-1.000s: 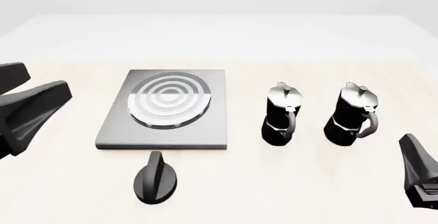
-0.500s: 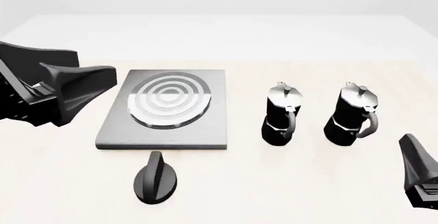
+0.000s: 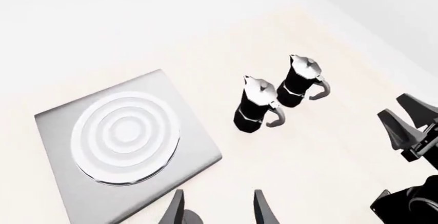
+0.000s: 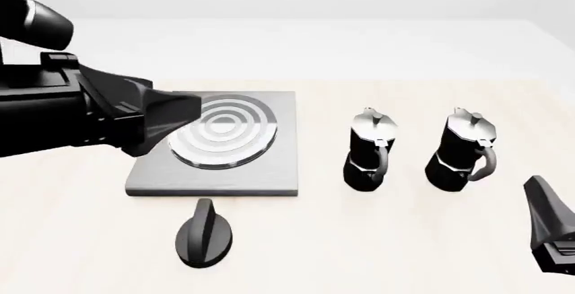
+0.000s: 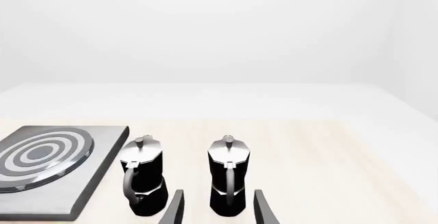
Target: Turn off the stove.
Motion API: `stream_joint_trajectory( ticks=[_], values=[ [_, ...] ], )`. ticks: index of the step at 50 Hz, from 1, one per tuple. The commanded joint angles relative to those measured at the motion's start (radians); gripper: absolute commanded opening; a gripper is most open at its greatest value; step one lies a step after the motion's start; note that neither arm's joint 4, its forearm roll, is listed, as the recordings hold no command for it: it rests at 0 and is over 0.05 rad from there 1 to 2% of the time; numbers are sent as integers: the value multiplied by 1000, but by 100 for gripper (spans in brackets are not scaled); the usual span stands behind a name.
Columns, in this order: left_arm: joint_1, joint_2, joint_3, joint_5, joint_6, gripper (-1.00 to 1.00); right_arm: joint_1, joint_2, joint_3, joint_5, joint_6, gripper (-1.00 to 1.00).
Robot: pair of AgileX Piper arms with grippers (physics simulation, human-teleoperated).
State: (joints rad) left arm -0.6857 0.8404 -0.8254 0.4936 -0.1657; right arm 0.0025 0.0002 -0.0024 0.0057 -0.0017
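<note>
Pale beige tabletop point(image 4: 395, 240) against plain white surround; open surface at near centre and far right. No legible brand, label or writing. Flat square brushed grey metal stove plate point(image 4: 269, 173) with concentric silver ring burner point(image 4: 229, 132) at left centre; black ridged round knob point(image 4: 205, 235) just near of plate, apart from it. Two black-and-silver moka pots point(image 4: 370, 149) point(image 4: 462, 151) upright, right of plate. Left gripper point(image 3: 219, 208) above plate's left edge, fingers parted, holding nothing. Right gripper point(image 5: 217, 208) at near right, fingers parted, holding nothing.
</note>
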Motion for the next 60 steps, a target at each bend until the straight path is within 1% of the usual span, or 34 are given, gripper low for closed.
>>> stream_joint_trajectory(
  ticks=[1,6,13,16,27,37,44,51,60],
  values=[
    [-27,22,8,13,-43,100,0,0,0,0,0,100],
    [-11,10,10,45,-64,100,0,0,0,0,0,100],
    [-13,-11,11,77,-99,100,0,0,0,0,0,100],
    [-11,-38,33,91,-126,100,0,0,0,0,0,100],
    [-6,-146,75,148,-172,100,0,0,0,0,0,100],
    [-15,-189,103,170,-211,100,0,0,0,0,0,100],
    [-27,-177,144,128,-255,100,0,0,0,0,0,100],
    [-29,-147,167,84,-264,100,0,0,0,0,0,100],
    [-60,-82,181,12,-286,100,0,0,0,0,0,100]
  ],
)
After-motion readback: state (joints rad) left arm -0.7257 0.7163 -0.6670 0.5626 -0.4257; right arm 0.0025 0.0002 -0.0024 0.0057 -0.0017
